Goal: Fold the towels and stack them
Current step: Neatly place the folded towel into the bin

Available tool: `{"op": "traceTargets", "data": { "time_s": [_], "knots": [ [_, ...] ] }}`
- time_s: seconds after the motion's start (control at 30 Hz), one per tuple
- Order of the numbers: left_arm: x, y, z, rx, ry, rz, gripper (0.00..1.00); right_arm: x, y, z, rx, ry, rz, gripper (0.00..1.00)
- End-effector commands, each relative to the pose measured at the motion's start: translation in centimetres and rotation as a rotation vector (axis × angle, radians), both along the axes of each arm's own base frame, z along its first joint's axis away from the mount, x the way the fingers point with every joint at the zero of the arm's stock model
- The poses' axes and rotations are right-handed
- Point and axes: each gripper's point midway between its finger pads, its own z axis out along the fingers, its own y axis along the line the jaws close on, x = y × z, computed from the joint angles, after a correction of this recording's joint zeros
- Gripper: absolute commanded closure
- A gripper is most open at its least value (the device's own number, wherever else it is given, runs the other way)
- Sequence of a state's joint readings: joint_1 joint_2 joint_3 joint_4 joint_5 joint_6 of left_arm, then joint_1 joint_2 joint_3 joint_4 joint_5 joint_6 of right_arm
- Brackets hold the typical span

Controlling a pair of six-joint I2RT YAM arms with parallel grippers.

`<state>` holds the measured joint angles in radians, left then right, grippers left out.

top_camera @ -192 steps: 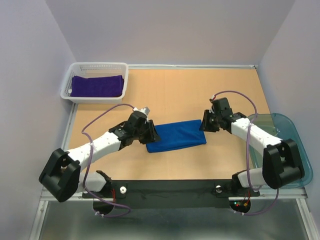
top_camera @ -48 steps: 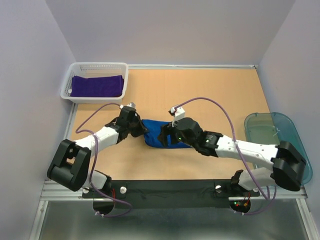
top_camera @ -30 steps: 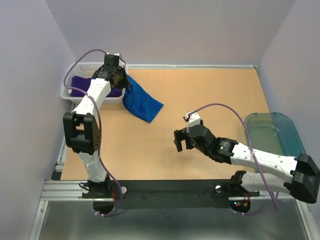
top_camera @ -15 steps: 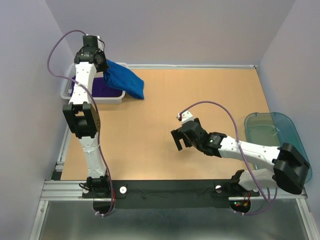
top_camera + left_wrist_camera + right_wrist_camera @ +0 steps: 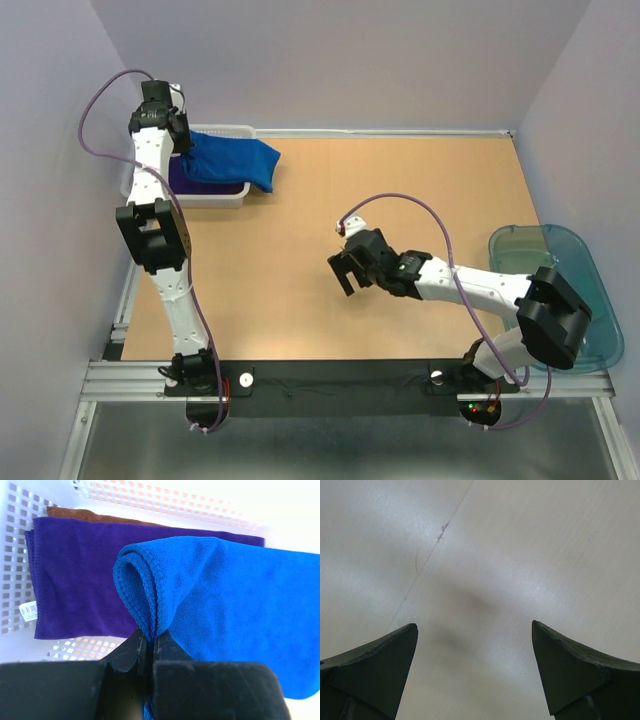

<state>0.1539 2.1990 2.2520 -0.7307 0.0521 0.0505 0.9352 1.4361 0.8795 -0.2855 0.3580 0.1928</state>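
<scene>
Over the basket (image 5: 217, 198), the left gripper (image 5: 149, 639) is clamped tight on the folded edge of the blue towel (image 5: 235, 605) — the layers bunch into a small roll just above its fingertips. The rest of that towel drapes across the basket, and its far end spills over the basket's right rim onto the table (image 5: 400, 180). Inside the basket beneath it lies the purple towel (image 5: 75, 580), folded flat, with a sliver of the brown towel (image 5: 100, 515) showing past its far edge, so probably at the bottom. Well away from the basket, the right gripper (image 5: 475, 625) hovers over bare table with its fingers spread wide, holding nothing.

The blue towel looks light, soft and floppy — likely to sag and unfold wherever it is unsupported, though terry should grip rather than slip. A pinch through all layers at the folded edge, as here, seems the sound hold. The overhanging end will probably need drawing inside the rim.
</scene>
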Motion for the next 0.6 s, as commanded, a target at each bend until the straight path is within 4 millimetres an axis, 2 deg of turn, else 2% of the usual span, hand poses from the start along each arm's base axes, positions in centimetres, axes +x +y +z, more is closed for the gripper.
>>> {"op": "traceTargets", "data": {
  "time_s": [0.0, 0.17, 0.2, 0.27, 0.57],
  "knots": [
    [1.4, 2.8, 2.9, 0.072, -0.099, 0.037, 1.00, 0.9, 1.0, 1.3, 0.005, -0.010, 0.013, 0.00],
    [2.3, 3.7, 2.7, 0.063, -0.143, 0.068, 1.00, 1.2, 1.3, 1.0, -0.007, 0.001, 0.013, 0.00],
    [2.2, 4.5, 2.7, 0.083, -0.144, 0.106, 1.00, 1.3, 1.4, 1.1, -0.009, 0.002, 0.014, 0.00],
    [2.3, 4.9, 2.5, 0.084, -0.151, 0.120, 1.00, 1.3, 1.5, 0.9, -0.015, 0.008, 0.013, 0.00],
    [2.7, 6.7, 0.4, 0.105, -0.147, 0.185, 1.00, 1.2, 0.9, 0.8, -0.035, 0.010, -0.001, 0.00]
  ]
}}
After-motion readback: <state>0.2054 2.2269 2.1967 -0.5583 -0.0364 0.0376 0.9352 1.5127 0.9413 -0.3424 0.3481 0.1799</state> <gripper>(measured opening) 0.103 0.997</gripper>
